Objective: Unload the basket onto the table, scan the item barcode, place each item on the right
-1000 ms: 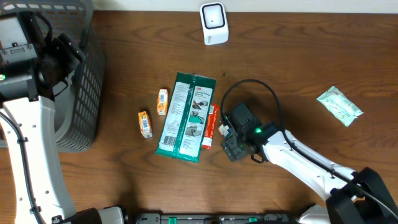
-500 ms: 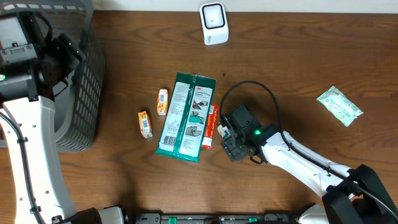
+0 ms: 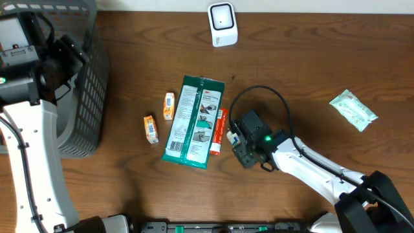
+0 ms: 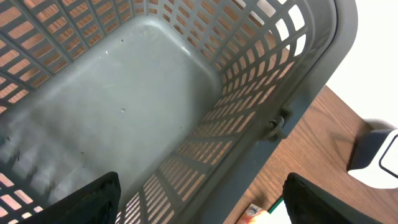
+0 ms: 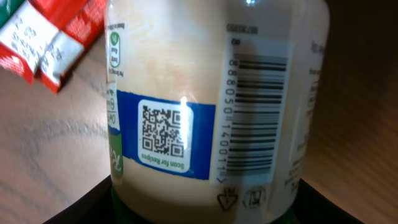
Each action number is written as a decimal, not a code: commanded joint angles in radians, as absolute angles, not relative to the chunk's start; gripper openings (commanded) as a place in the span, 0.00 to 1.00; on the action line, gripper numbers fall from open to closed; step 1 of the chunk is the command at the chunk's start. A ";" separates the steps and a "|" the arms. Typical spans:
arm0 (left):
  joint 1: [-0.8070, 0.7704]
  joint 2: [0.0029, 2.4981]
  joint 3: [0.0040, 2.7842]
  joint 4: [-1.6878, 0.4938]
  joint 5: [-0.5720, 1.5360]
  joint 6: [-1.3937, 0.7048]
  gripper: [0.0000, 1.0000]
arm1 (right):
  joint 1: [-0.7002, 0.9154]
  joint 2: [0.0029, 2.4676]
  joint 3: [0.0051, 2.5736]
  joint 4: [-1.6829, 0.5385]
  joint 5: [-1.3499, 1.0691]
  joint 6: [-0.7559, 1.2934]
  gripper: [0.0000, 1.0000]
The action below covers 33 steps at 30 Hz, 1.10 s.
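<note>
Jar [image 5: 205, 112] of pale cream content fills the right wrist view, very close to the camera, with its barcode [image 5: 258, 118] facing the lens on a white strip. A QR code [image 5: 163, 134] sits beside the barcode on a blue band of the label. The dark inner edges of the right claw's fingers show at the two lower corners of that view, on either side of the jar. They press on the glass.

From overhead, the right claw [image 3: 242, 147] is low over the table [image 3: 310, 65] and hides nearly all of the jar. It is just right of a red packet [image 3: 219, 133], which lies against a long green pack [image 3: 193, 121]. Two small orange boxes [image 3: 151, 129] lie left of the pack. A pale green sachet [image 3: 352, 110] lies well apart to the right. The white scanner [image 3: 222, 24] stands at the far edge of the table.

The left claw [image 4: 205, 199] hangs over the grey basket [image 4: 298, 81] with its fingers spread wide and nothing between them.
</note>
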<state>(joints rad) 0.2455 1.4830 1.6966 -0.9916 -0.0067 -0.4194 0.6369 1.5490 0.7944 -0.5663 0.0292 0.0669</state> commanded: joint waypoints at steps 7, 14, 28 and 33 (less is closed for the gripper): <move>0.249 1.489 1.706 -0.994 -0.015 -0.417 0.84 | 0.632 1.481 0.905 -0.693 0.025 0.035 0.48; 0.249 1.489 1.706 -0.994 -0.015 -0.417 0.84 | 0.629 1.470 1.046 -0.931 0.017 0.037 0.44; 0.249 1.489 1.706 -0.994 -0.015 -0.417 0.84 | 0.483 1.480 1.189 -1.282 -0.141 0.066 0.43; 0.249 1.489 1.706 -0.994 -0.015 -0.417 0.84 | 0.428 1.522 1.189 -1.340 -0.157 0.074 0.41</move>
